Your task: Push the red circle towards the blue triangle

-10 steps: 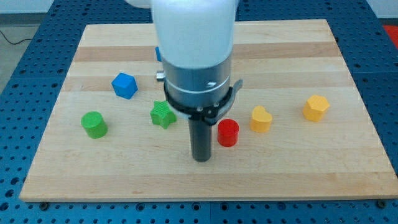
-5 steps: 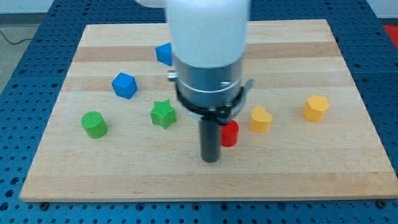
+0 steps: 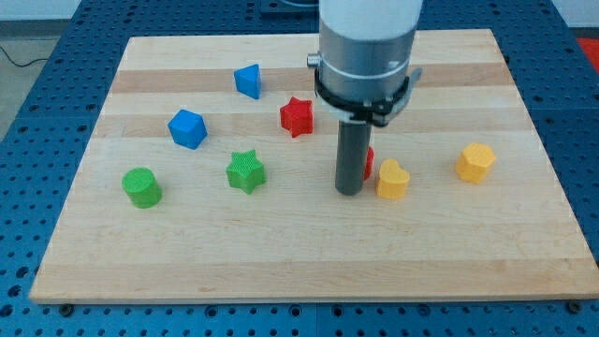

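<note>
Mostly hidden, the red circle (image 3: 369,161) shows only a sliver behind my tip (image 3: 349,192).

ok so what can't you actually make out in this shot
- Red circle: the camera view shows only a sliver; my rod hides the rest, so its shape is unconfirmed.
- Whether my tip touches the red circle: the rod blocks the contact point.
- Arm above the collar: cut off by the view's top edge.
</note>
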`<state>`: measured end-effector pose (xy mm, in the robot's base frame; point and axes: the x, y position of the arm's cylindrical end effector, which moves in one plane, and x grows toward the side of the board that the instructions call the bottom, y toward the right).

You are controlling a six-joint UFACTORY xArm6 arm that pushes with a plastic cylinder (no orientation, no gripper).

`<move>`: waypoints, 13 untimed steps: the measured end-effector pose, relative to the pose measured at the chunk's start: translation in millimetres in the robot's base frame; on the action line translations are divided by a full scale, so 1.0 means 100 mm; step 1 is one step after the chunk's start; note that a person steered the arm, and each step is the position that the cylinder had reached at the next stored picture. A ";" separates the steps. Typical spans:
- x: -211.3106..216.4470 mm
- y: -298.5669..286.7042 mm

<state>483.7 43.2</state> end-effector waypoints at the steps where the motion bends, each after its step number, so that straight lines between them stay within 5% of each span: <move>1: -0.28 0.00; 3: -0.28 0.17; 5: -0.86 0.16; 8: -1.05 1.18; 11: -1.46 -0.49; 13: -1.75 0.54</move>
<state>308.9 97.0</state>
